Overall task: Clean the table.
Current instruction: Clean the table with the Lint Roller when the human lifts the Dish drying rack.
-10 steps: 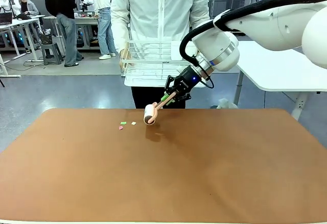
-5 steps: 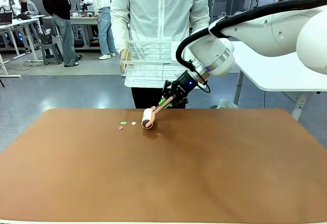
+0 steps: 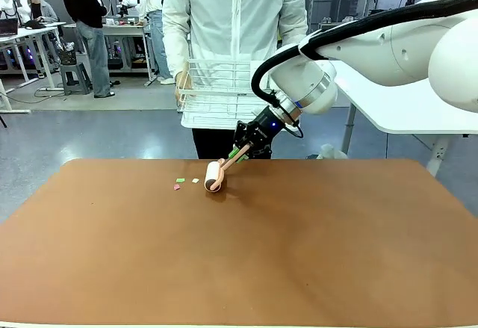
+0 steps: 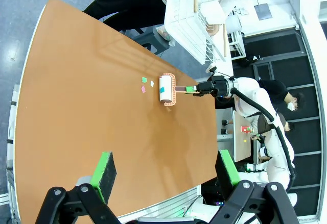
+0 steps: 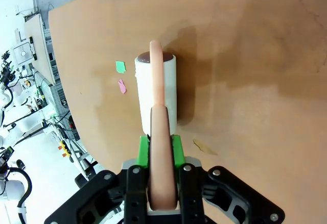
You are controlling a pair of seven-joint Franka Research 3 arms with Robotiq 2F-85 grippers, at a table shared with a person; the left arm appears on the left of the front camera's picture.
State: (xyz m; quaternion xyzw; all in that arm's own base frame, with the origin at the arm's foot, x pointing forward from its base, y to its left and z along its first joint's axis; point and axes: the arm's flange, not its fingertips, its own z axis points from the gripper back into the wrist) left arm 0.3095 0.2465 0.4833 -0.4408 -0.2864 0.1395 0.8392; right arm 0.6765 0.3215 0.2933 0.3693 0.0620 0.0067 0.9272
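Observation:
On the reddish-brown table [image 3: 239,253], my right gripper [image 3: 240,151] is shut on the pink handle of a lint roller [image 3: 214,175]. The roller's white head sits low on the tabletop near the far edge. Just left of it lie three small paper scraps: green [image 3: 180,180], pink [image 3: 177,187] and pale [image 3: 196,181]. In the right wrist view the handle [image 5: 161,147] is clamped between the green pads, and the roller head [image 5: 156,91] lies beside the green scrap [image 5: 120,67] and the pink scrap [image 5: 122,85]. My left gripper [image 4: 166,168] hangs open high over the table's near side, far from the roller [image 4: 165,88].
A person in a white jacket stands at the far edge holding a white wire rack [image 3: 216,89] at waist height. A white-topped table [image 3: 403,104] stands to the right behind my right arm. Other people stand far back on the left.
My right gripper has brought the roller down and slightly left, closer to the scraps. The roller's shadow now sits directly under its head. The scraps and the person have not moved.

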